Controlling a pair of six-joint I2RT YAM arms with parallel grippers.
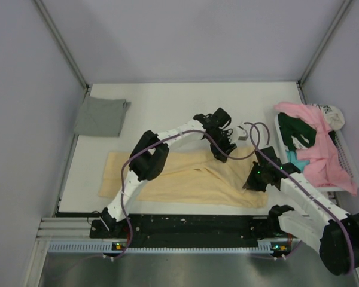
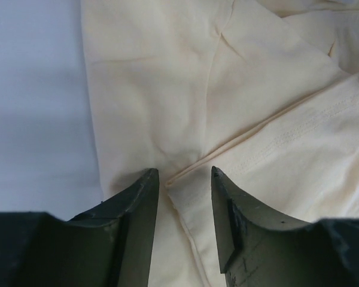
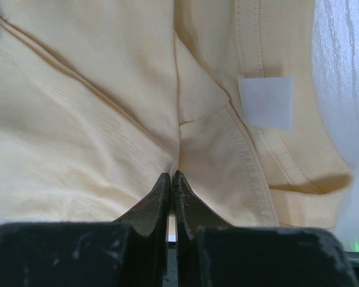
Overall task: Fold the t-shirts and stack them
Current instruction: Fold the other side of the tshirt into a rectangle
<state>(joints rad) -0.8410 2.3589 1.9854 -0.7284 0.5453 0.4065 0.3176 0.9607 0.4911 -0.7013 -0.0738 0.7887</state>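
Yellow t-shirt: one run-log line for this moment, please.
phase: folding | left claw: open above yellow t-shirt | right claw: shut on yellow t-shirt | grey t-shirt: folded, far-left | other shirts: heaped right

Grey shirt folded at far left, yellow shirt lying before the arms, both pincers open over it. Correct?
Not quite: the right pincer is shut on the yellow shirt, as the right wrist view shows; the left pincer is open.

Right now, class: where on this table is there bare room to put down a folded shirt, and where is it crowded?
Bare: the far strip of table between the grey t-shirt and the basket. Crowded: the near middle, with the yellow t-shirt, left gripper and right gripper; also the right edge.
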